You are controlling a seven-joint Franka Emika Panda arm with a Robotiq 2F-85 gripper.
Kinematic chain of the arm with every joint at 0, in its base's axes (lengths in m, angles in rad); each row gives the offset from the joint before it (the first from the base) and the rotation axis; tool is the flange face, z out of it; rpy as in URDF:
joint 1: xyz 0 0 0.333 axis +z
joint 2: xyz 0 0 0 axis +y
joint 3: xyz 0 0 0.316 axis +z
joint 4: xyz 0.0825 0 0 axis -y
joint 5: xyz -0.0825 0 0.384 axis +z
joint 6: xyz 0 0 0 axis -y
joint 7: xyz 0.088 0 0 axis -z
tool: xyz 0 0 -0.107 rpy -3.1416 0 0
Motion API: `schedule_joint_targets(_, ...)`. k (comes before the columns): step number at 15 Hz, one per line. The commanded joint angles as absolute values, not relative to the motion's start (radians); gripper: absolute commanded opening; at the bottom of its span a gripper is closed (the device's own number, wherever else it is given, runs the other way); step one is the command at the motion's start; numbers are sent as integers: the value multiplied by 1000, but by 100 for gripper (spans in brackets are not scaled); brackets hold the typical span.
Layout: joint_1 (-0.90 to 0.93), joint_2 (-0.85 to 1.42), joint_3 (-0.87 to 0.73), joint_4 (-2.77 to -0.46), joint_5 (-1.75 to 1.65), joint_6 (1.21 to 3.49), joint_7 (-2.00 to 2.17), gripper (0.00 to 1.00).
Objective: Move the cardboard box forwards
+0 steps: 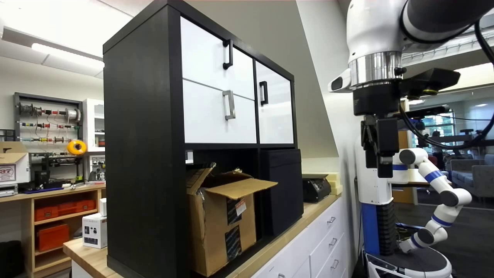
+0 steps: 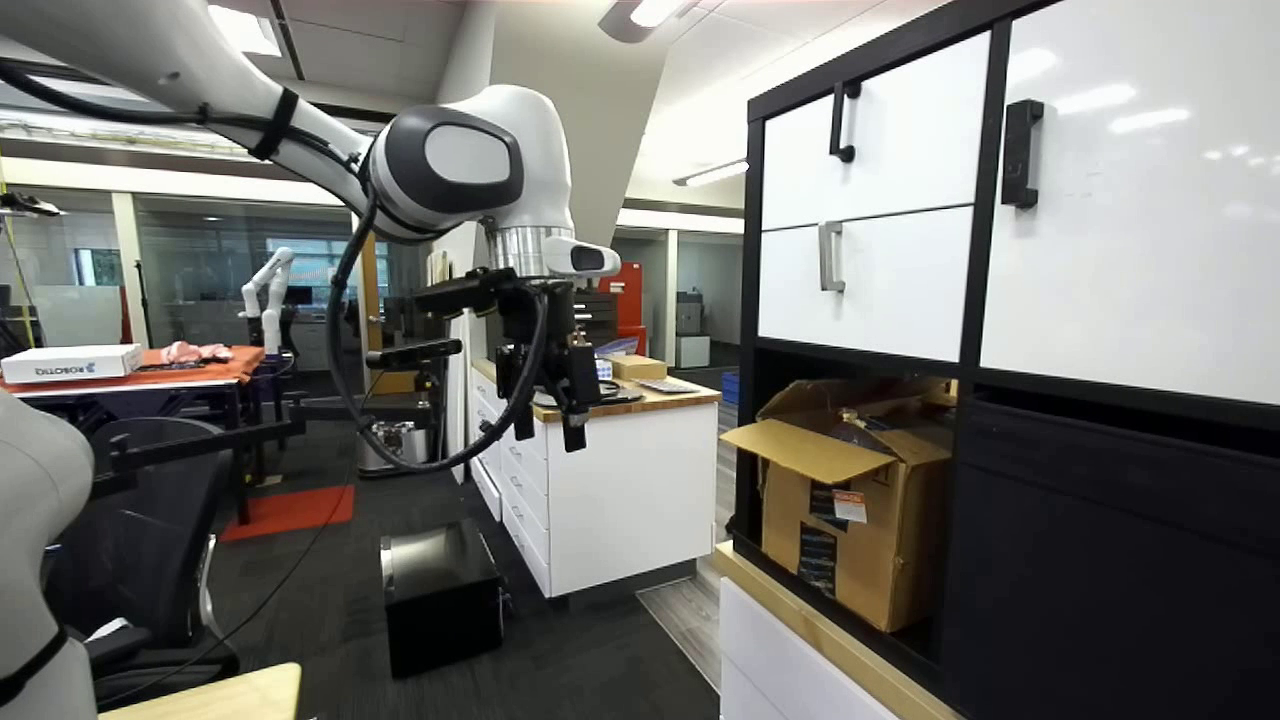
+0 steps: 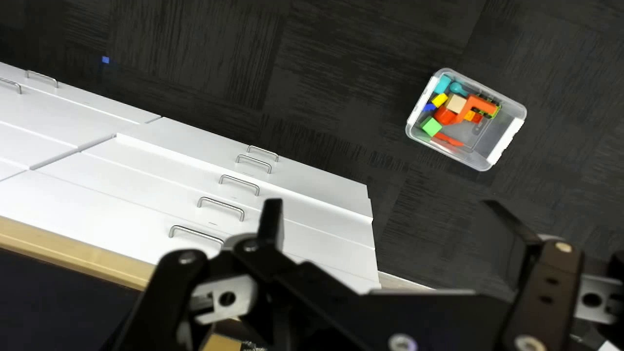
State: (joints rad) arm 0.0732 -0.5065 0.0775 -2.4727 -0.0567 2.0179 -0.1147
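End effector (image 3: 382, 204) hangs tips-down, fingers spread wide around bare air, well apart from cardboard box (image 1: 218, 227). Box upright in lower open compartment of black-and-white cabinet (image 1: 141, 135); loose flap (image 1: 242, 188) jutting out, dark tape (image 1: 233, 242) and small label (image 1: 241, 207) facing room.

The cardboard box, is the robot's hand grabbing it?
No, in an exterior view the box sits in the cabinet, while the hand hangs apart from it.
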Motion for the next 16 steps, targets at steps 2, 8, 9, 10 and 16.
schedule_joint_targets(2, 94, -441, 46, -2407, -48, 1986, -192, 100)
schedule_joint_targets(8, 95, -429, 37, -2402, -79, 2085, -292, 100)
schedule_joint_targets(9, 94, -430, 34, -2405, -89, 2115, -316, 100)
schedule_joint_targets(10, 94, -429, 31, -2407, -95, 2143, -336, 100)
schedule_joint_targets(16, 94, -376, 0, -2396, -123, 2340, -454, 100)
